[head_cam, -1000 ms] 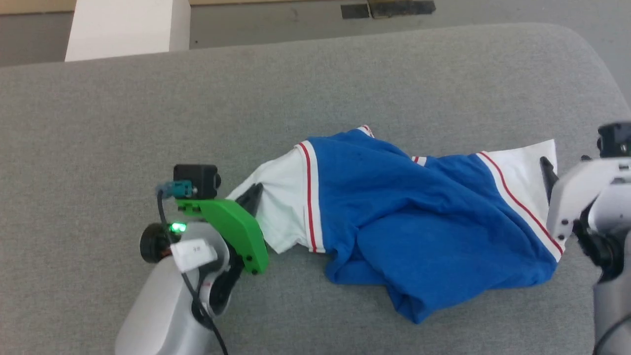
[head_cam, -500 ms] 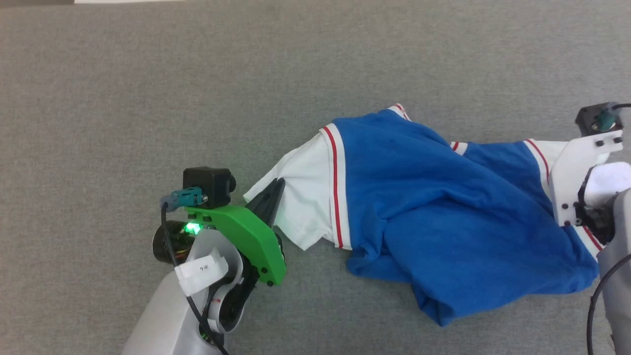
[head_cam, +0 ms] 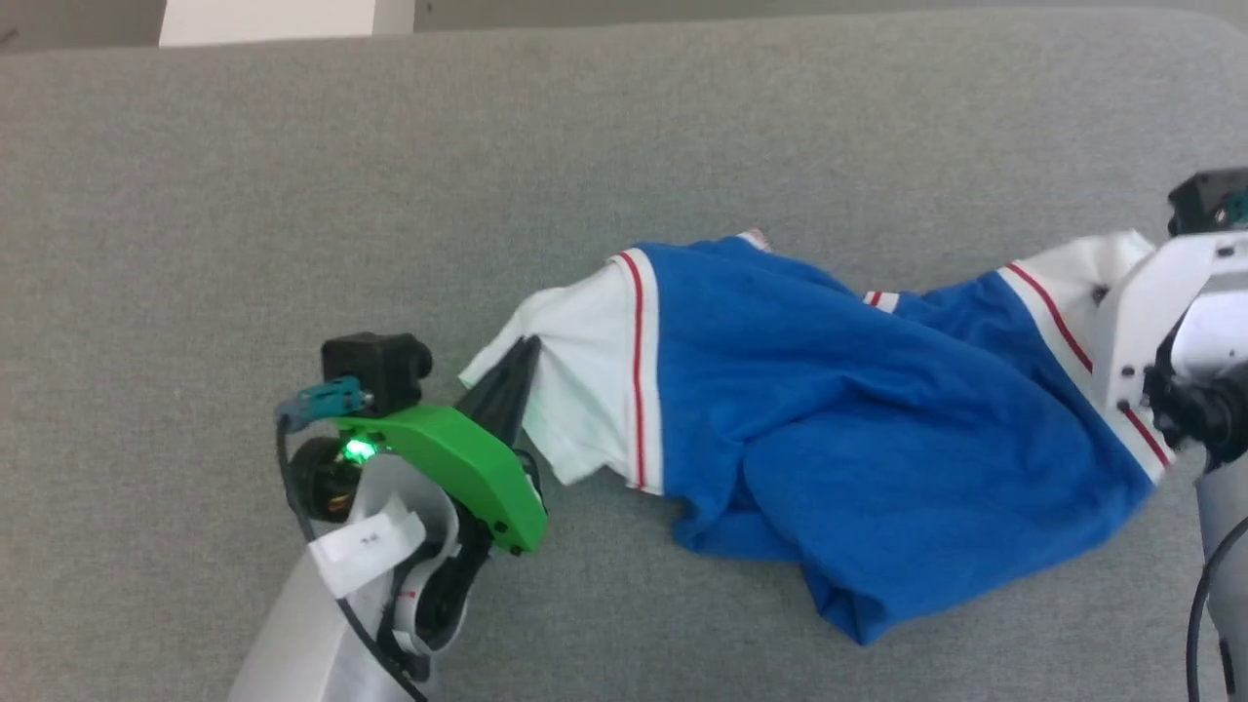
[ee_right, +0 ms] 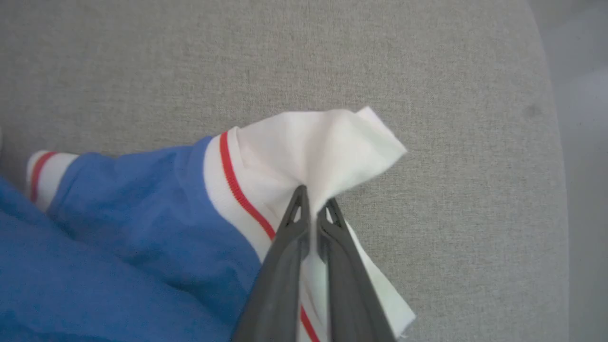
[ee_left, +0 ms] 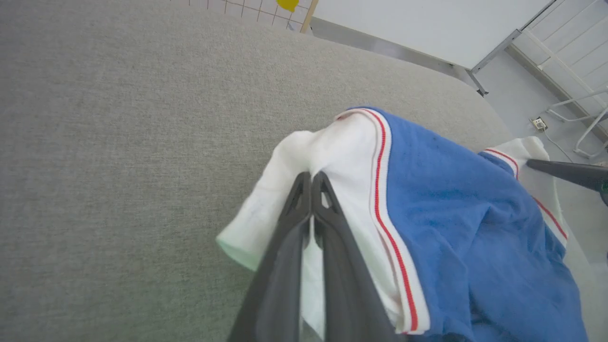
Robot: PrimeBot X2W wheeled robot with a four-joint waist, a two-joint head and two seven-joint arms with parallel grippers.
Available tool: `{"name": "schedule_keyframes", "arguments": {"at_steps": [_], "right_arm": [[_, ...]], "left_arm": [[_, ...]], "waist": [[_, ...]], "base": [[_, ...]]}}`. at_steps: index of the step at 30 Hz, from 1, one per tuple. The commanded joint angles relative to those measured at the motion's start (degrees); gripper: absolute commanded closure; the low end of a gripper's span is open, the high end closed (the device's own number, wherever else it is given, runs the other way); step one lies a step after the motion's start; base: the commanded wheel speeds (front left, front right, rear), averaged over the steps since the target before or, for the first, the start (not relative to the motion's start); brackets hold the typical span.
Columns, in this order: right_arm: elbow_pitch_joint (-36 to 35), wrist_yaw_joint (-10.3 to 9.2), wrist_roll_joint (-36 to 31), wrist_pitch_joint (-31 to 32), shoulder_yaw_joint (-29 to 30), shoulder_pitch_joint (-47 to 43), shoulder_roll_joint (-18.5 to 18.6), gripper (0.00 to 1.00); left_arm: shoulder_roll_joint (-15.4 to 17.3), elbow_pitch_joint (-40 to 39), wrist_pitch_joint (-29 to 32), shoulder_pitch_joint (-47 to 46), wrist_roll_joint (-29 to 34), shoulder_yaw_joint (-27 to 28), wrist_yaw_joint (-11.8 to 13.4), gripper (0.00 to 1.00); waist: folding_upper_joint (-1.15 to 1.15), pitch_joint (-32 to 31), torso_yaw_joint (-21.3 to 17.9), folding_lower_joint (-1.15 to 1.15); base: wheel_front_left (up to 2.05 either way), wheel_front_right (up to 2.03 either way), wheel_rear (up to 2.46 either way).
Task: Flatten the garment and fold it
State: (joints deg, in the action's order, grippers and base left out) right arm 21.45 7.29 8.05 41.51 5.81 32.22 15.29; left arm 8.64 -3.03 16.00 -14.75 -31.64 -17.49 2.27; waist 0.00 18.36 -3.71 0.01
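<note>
Grip at both ends is new: your right gripper (ee_right: 313, 195) has closed on the far-right sleeve (ee_right: 323, 147), and your left gripper (ee_left: 311, 176) stays pinched on the centre-left sleeve (ee_left: 342, 152). The shirt (head_cam: 877, 419) lies bunched mid-frame, likely ready for pulling flat.

So the whole thing sits on a grey fabric-covered tabletop (head_cam: 292, 195) with rounded corners, and there's a white boxy block (head_cam: 268, 19) just past its far edge on the left. From the left wrist view you can see pale grey floor (ee_left: 517, 95) beyond the tabletop's corner, with a big white panel (ee_left: 403, 23), some white metal rails (ee_left: 570, 47) and a small socket box (ee_left: 539, 124) on the floor. There's also a yellow blob (ee_left: 288, 4) at that view's top edge, can't tell what it is.
</note>
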Motion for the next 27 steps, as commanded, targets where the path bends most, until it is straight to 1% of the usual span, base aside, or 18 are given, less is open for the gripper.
{"name": "schedule_keyframes", "arguments": {"at_steps": [1, 6, 8, 11, 12, 16, 18, 19, 23, 26, 27], "right_arm": [[-1.5, 0.2, 1.9, -0.2, 0.3, 1.9, -0.4, 1.0], [-6.0, 0.2, 11.3, 2.9, 3.4, 6.6, -3.4, 1.0], [-7.2, 0.2, 13.5, 4.6, 4.0, 8.9, -4.2, 1.0], [-8.6, 0.2, 14.4, 5.4, 3.8, 12.8, -4.7, 1.0], [-8.5, 0.2, 14.7, 5.7, 4.4, 14.7, -5.5, 1.0], [-6.7, 0.2, 13.6, 6.3, 6.3, 22.4, -8.0, 1.0], [-5.0, 0.2, 12.1, 5.5, 8.2, 27.0, -9.6, 1.0], [-3.8, 0.2, 11.2, 4.7, 9.2, 29.6, -10.4, 1.0], [0.3, 0.2, 6.9, -0.2, 11.4, 38.9, -11.9, 1.0], [3.5, 0.2, 5.5, -4.6, 12.7, 45.5, -12.3, 1.0], [4.9, 0.2, 5.7, -6.4, 12.1, 48.0, -12.4, 1.0]], "left_arm": [[0.4, -0.3, -0.5, -0.7, -0.6, 0.7, -0.5, 1.0], [4.3, -0.2, -0.6, -7.2, 0.2, 4.1, -1.3, 1.0], [5.7, 0.4, 0.1, -11.1, 0.1, 5.5, -1.9, 1.0], [9.1, 3.0, 2.0, -17.6, 1.9, 6.3, -2.6, 1.0], [10.9, 4.4, 3.0, -20.1, 3.5, 6.0, -2.9, 1.0], [14.5, 9.7, 5.0, -29.5, 6.5, 5.9, -4.0, 1.0], [17.2, 12.8, 5.3, -34.7, 9.3, 5.2, -5.0, 1.0], [17.9, 14.6, 5.1, -37.6, 10.1, 5.4, -5.1, 1.0], [20.1, 20.2, 4.2, -47.8, 13.8, 5.0, -5.0, 1.0], [20.5, 23.4, 1.4, -54.8, 16.3, 4.6, -4.5, 1.0], [20.6, 24.6, 0.6, -57.3, 17.2, 4.5, -4.1, 1.0]], "waist": [[0.0, -2.3, -0.7, -0.01], [0.0, -5.6, -0.7, -0.01], [0.0, -6.7, -0.3, -0.01], [0.0, -7.8, 0.3, -0.01], [0.0, -8.0, 0.5, -0.01], [0.0, -7.4, 0.9, -0.01], [0.0, -6.5, 0.8, -0.01], [0.0, -6.0, 0.7, -0.01], [0.0, -3.4, 0.4, -0.01], [0.0, -1.5, 0.1, -0.01], [0.0, -0.7, -0.1, -0.01]], "base": [[0.0, 0.0, 0.0], [0.0, 0.0, 0.0], [0.0, 0.0, 0.0], [0.0, 0.0, 0.0], [0.0, 0.0, 0.0], [0.0, 0.0, 0.0], [0.0, 0.0, 0.0], [0.0, 0.0, 0.0], [0.0, 0.0, 0.0], [0.0, 0.0, 0.0], [0.0, 0.0, 0.0]]}}
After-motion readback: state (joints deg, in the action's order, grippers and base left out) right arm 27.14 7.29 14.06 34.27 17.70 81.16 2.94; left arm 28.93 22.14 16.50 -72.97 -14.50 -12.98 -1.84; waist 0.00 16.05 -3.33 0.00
